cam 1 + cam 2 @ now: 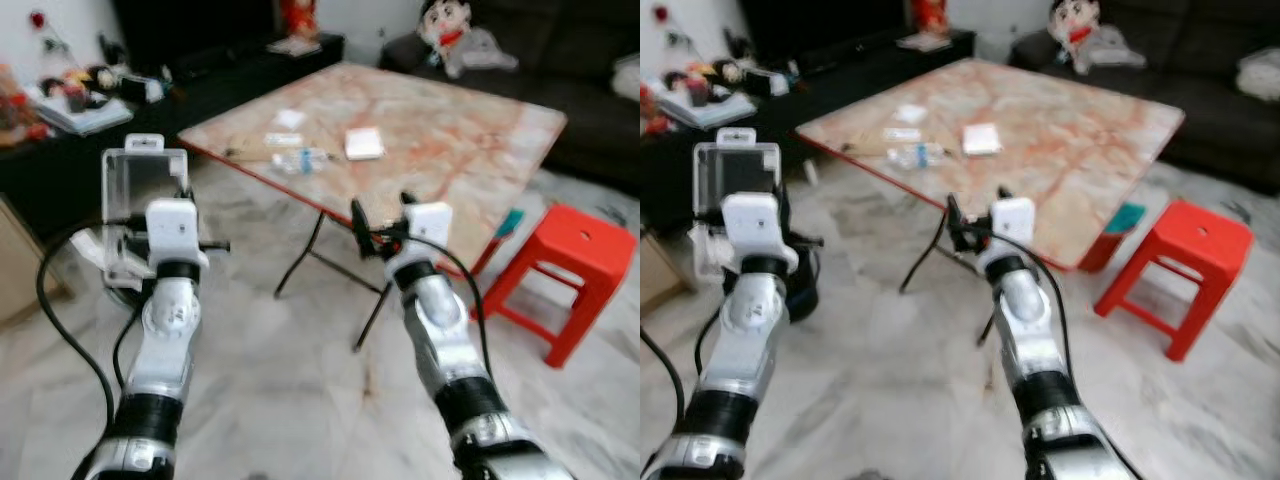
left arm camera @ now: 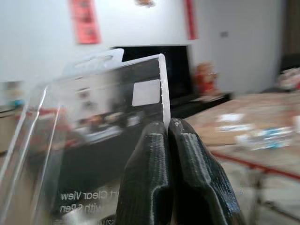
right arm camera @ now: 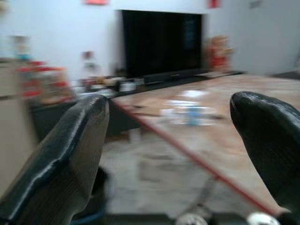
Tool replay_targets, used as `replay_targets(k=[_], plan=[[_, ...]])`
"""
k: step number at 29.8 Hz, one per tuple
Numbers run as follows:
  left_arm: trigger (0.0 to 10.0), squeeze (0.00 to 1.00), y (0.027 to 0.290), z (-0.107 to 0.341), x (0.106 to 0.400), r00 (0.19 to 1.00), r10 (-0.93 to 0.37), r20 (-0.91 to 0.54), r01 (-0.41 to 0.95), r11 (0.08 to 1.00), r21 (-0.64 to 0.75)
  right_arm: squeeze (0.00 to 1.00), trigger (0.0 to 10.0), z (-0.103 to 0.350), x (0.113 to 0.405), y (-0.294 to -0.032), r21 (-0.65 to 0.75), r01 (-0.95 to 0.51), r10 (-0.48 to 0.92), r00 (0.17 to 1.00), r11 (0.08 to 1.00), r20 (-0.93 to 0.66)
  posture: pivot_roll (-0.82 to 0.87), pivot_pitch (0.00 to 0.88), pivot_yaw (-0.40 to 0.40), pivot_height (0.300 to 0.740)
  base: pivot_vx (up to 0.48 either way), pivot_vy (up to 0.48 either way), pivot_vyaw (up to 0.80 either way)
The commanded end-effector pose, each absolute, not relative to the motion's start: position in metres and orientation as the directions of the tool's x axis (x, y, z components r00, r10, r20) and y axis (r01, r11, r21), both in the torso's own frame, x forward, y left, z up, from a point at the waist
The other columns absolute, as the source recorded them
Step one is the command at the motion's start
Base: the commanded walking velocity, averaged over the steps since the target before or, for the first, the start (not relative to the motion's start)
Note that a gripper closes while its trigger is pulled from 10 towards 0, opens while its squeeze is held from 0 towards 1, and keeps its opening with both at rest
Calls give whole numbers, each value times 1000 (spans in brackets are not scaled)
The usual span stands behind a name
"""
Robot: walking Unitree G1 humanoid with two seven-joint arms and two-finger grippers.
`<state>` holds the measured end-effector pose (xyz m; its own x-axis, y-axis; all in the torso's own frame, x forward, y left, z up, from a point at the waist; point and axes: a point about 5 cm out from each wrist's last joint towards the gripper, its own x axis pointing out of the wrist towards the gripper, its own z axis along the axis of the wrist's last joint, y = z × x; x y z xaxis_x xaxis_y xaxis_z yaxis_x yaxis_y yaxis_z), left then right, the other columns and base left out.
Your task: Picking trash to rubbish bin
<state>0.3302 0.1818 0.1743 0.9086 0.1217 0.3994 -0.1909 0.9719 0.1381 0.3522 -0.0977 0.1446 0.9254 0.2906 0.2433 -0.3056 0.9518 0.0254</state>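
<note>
In a living room with a marble-patterned folding table (image 1: 470, 140) and a red stool (image 1: 570, 270), the left gripper (image 2: 169, 140) stood pinched tight on the edge of a clear plastic package (image 1: 143, 200), held upright above the floor. Light, stiff and slippery, it looked best held at that rim. The right gripper (image 3: 178, 140) hung wide open, empty.

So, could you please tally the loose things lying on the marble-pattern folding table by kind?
Clear crushed plastic bottle: 1
Thick white square pad: 1
Small flat white packets: 2
Flat brown sheet: 1
Total: 5, all on the marble-pattern folding table.
</note>
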Motion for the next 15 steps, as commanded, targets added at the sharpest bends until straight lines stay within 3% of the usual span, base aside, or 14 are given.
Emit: replay_targets(k=[1, 15], plan=[[10000, 0, 181, 177, 331, 906, 120, 406, -188, 973, 131, 0, 10000, 145, 353, -100, 24, -302, 288, 927, 953, 243, -36, 30, 5, 740, 0, 0, 800], [10000, 0, 186, 175, 330, 908, 143, 394, -199, 974, 105, 0, 10000, 144, 353, -98, 24, -314, 300, 924, 949, 237, -33, 31, 2, 740, 0, 0, 800]])
